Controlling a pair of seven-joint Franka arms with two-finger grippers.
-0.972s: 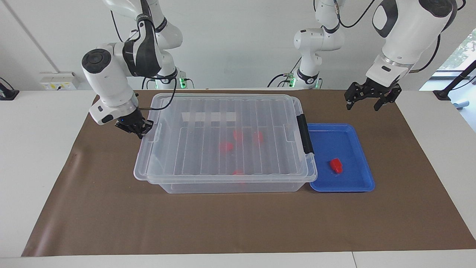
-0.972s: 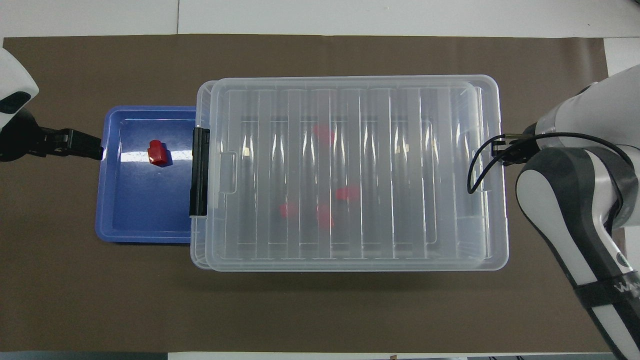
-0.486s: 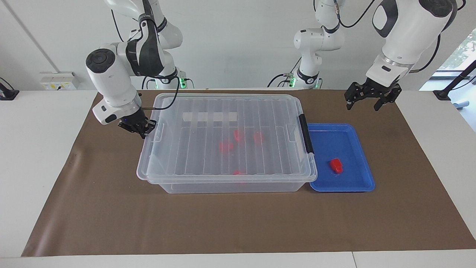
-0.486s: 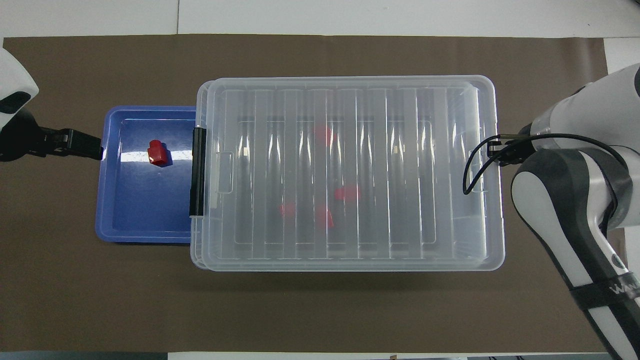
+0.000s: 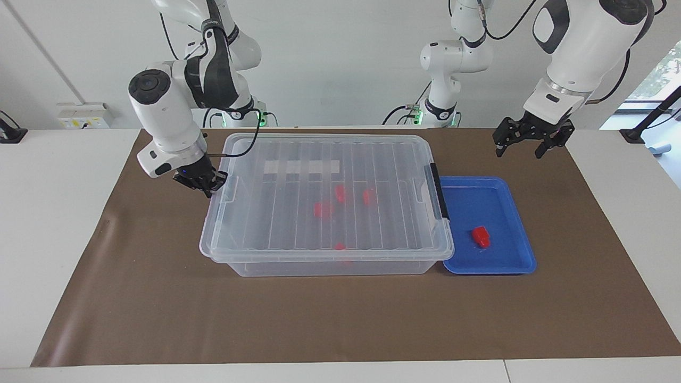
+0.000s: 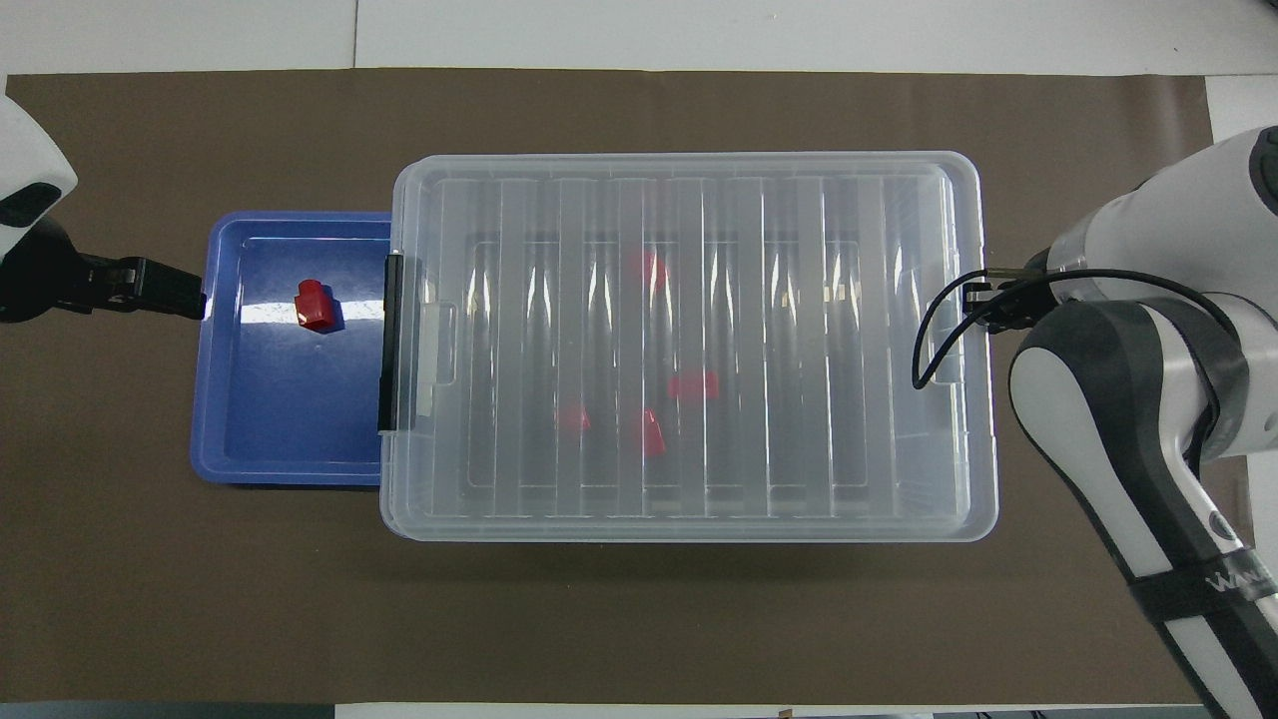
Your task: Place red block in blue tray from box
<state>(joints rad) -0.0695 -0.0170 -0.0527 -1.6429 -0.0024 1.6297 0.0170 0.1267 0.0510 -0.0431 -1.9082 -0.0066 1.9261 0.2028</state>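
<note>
Lid on the box, one red block in the blue tray

Box stands in the middle of the brown mat that covers the desk, and everything else is placed from it. It is a clear plastic bin with its ribbed clear lid lying flat on top; a black clip handle runs along the end of the box toward the left arm's end of the desk. Through the lid four red pieces show inside, blurred by the plastic: three grouped near the middle and one nearer the box's wall farthest from the robots.

Touching that handle end of the box lies the blue tray. The red block rests on the tray's floor, apart from the rim.

The right gripper is at the end of the box toward the right arm's end of the desk, right at the lid's edge. Its fingers are pressed together; whether they pinch the lid's rim I cannot tell.

The left gripper hangs in the air over the mat, beside the tray's edge that lies away from the box, its fingers spread and holding nothing. This arm waits.
</note>
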